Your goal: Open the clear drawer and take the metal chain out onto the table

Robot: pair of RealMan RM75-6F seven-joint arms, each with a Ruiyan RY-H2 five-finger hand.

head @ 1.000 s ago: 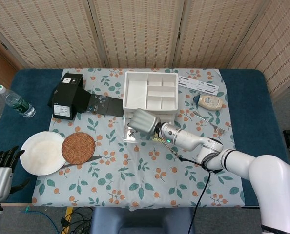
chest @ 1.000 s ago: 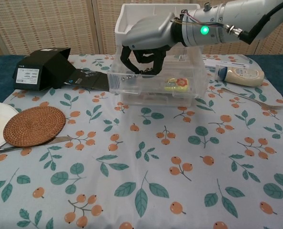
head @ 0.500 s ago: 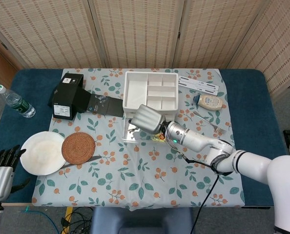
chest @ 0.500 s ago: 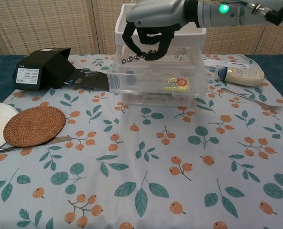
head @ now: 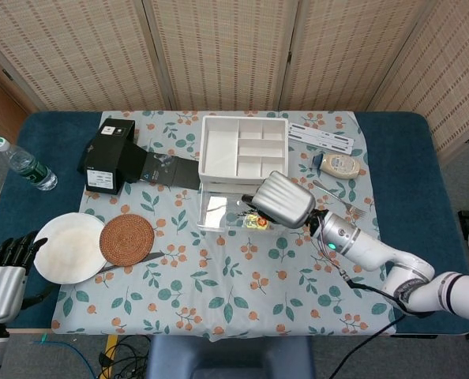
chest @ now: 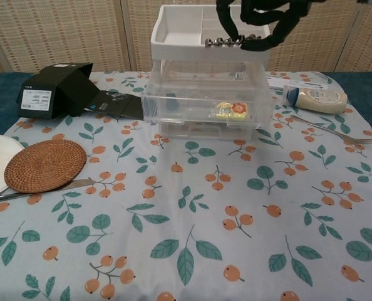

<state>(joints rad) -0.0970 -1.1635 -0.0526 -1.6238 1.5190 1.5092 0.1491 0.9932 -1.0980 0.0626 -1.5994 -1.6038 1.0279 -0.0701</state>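
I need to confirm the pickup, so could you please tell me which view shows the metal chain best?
The chest view: the metal chain hangs in plain sight from the right robot hand's fingers, above the clear drawer. In the head view that robot hand covers part of it.

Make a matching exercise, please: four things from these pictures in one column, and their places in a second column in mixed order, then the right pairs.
Things:
1. metal chain
2. woven coaster
3. water bottle
4. clear drawer

Places:
A. at the far left edge of the table
B. pulled open below the white organiser tray
C. held in the air by the fingers of the right hand
D. beside the white plate

Pairs: 1-C, 2-D, 3-A, 4-B
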